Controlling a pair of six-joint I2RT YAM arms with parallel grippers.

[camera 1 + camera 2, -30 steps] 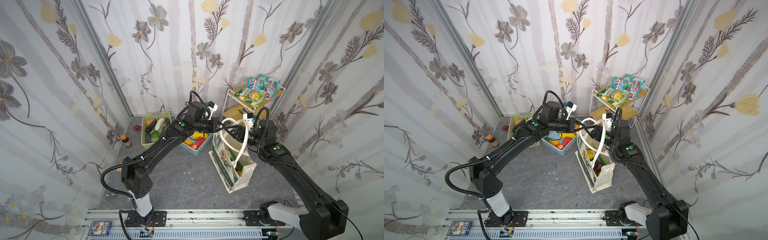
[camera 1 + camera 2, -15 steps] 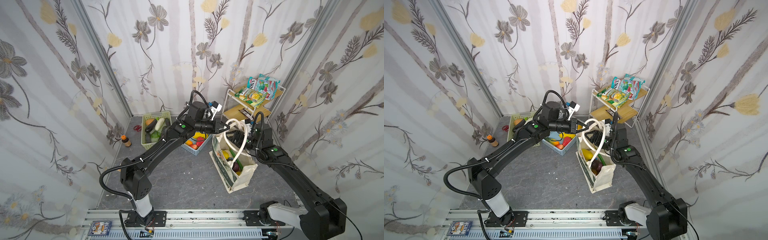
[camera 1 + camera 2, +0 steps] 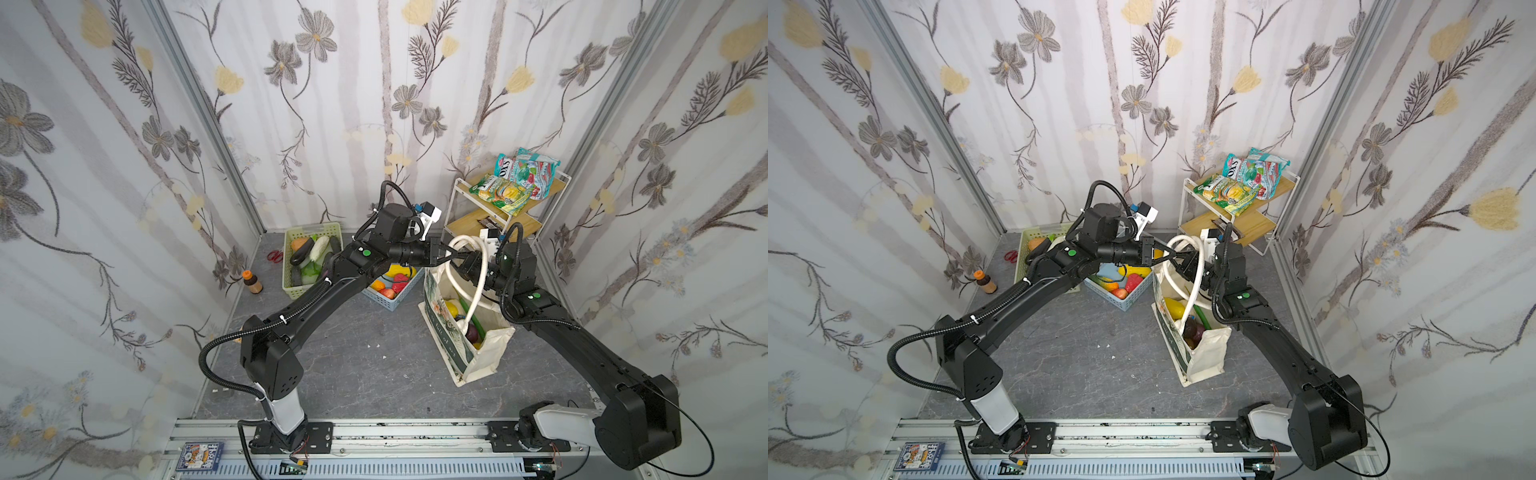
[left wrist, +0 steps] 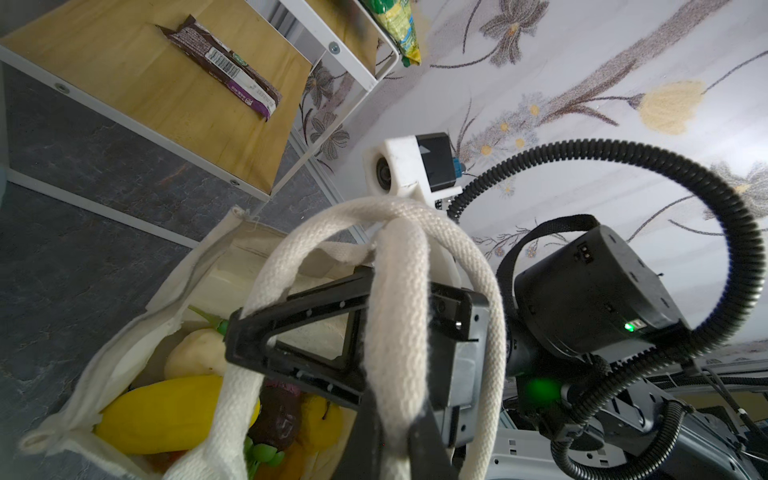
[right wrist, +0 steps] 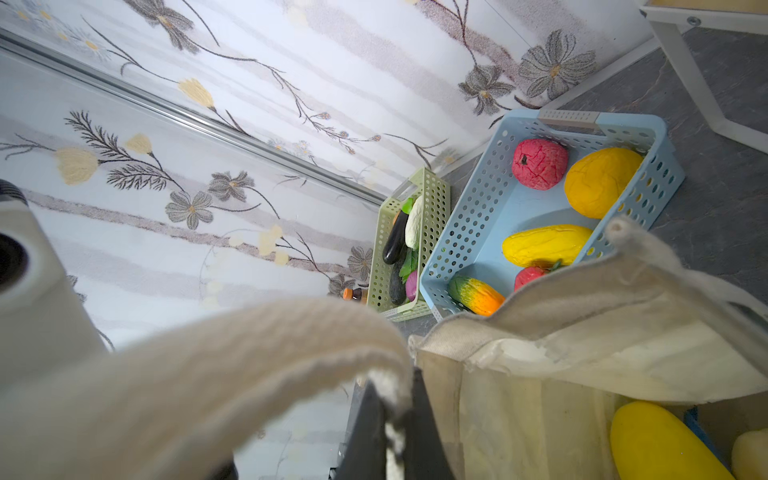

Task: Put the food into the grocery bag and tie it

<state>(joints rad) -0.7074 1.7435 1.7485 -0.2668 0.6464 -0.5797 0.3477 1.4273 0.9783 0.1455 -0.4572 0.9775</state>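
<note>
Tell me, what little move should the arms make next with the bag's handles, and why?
The left tool and right tool are each shut on the handles above the bag. The right one seems to reach through a loop, and food lies inside. So the right tool should probably pull its catch back through that loop to start a knot.

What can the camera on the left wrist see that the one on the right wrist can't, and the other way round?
Only the left wrist view: the wooden shelf with a brown snack packet on it. Only the right wrist view: the blue basket of toy fruit and the green basket beside it. Both: the grocery bag, its cream handles, and a yellow toy inside it.
</note>
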